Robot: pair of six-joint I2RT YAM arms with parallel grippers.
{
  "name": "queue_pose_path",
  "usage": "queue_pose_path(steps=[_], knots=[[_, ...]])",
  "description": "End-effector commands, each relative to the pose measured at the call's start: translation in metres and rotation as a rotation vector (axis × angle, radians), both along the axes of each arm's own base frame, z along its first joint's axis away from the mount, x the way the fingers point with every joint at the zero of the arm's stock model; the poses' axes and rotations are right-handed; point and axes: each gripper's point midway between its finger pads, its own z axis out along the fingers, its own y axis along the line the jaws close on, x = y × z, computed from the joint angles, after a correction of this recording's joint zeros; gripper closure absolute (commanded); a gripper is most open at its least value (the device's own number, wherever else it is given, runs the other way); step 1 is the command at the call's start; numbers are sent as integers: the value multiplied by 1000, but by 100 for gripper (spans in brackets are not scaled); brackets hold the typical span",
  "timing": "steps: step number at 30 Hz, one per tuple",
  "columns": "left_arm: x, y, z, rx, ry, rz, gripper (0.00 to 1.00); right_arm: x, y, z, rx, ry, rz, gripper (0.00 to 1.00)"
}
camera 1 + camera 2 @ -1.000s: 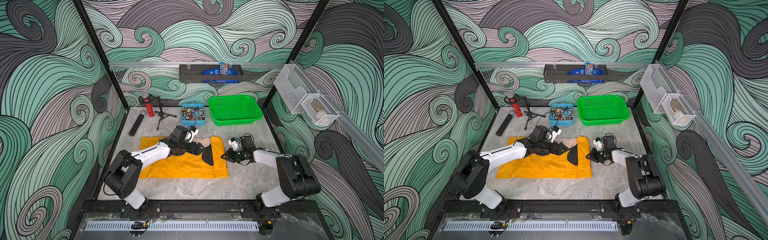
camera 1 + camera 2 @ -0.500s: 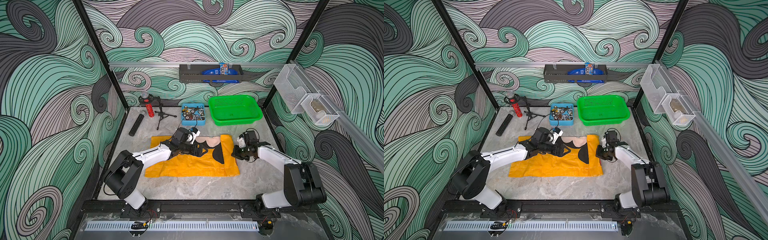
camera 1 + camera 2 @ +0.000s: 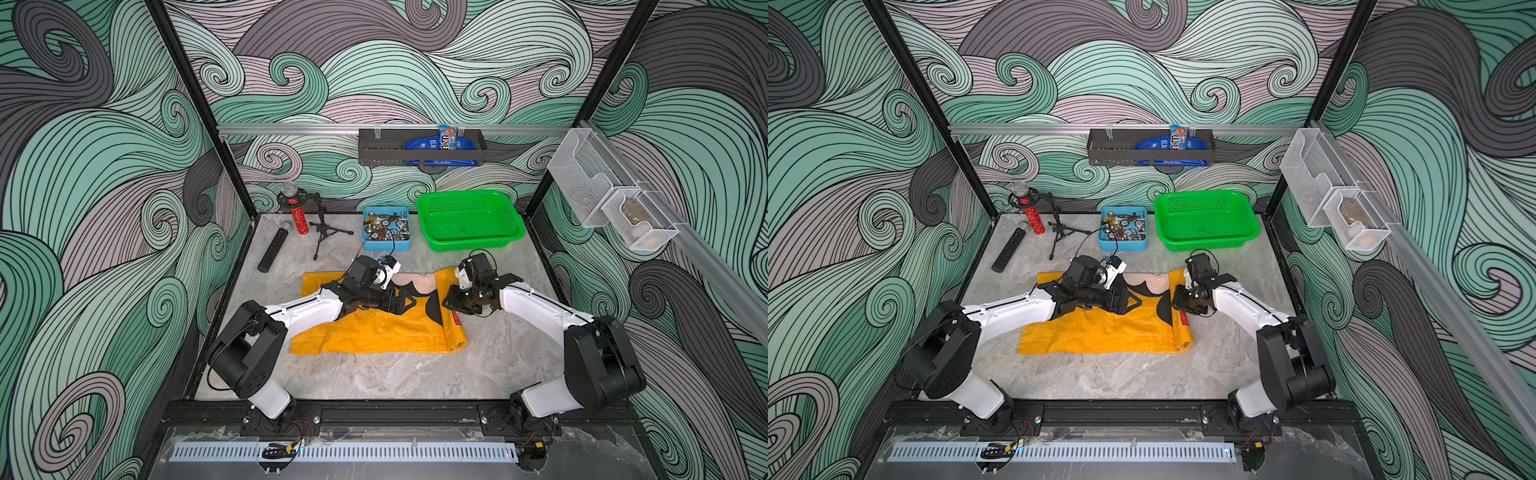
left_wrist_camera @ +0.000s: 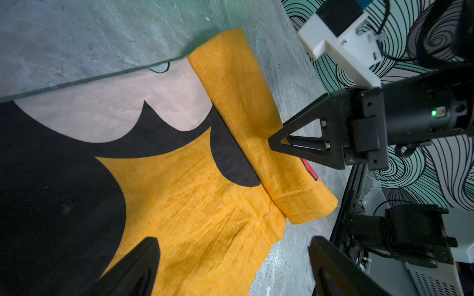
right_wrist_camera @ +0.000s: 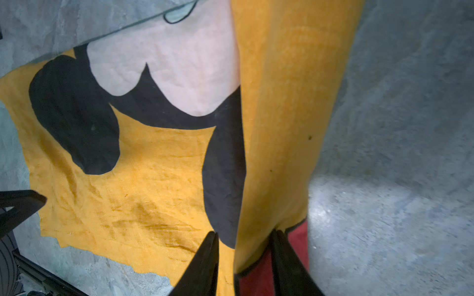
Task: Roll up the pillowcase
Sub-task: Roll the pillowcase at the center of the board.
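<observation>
Pillowcase [image 3: 374, 332], part-rolled: my right wrist view shows right end effector [image 5: 243, 235] parted astride it; left end effector [image 4: 233, 239] wide open.

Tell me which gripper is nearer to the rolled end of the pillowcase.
Right. The right gripper straddles the rolled end of the pillowcase, jaws apart around it. The left gripper, open, sits over the flat printed part beside the roll.

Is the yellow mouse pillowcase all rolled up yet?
Not yet. The mustard-yellow fabric pillowcase lies mostly flat; only its edge by the right gripper is turned over into a narrow band.
</observation>
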Motion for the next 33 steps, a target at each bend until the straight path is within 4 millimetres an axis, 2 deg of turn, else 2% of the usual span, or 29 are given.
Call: queue_pose_path(steps=[1, 10, 15, 18, 21, 24, 25, 28, 31, 33], knots=[[-4, 3, 9, -3, -26, -17, 6, 1, 16, 1, 17, 13, 15, 63], [-10, 12, 7, 6, -18, -1, 6, 1, 76, -13, 84, 22, 131, 70], [-13, 14, 8, -1, -11, 8, 6, 3, 87, -16, 115, 9, 171, 70], [-17, 9, 11, -27, 3, 0, 6, 8, 86, 5, 155, -36, 175, 69], [-26, -6, 21, -62, -16, -28, 6, 14, 72, 35, 208, -102, 148, 69], [-40, -30, 31, -103, -35, -80, 7, 27, 47, 49, 230, -145, 93, 69], [-46, -40, 35, -119, -49, -104, 7, 32, 39, 47, 227, -148, 80, 70], [-62, -71, 39, -162, -62, -182, 8, 49, 36, 42, 247, -160, 108, 71], [-75, -97, 29, -158, -40, -249, 10, 73, 38, 41, 304, -196, 105, 72], [-80, -107, 19, -154, -31, -275, 11, 87, 38, 37, 326, -206, 106, 74]])
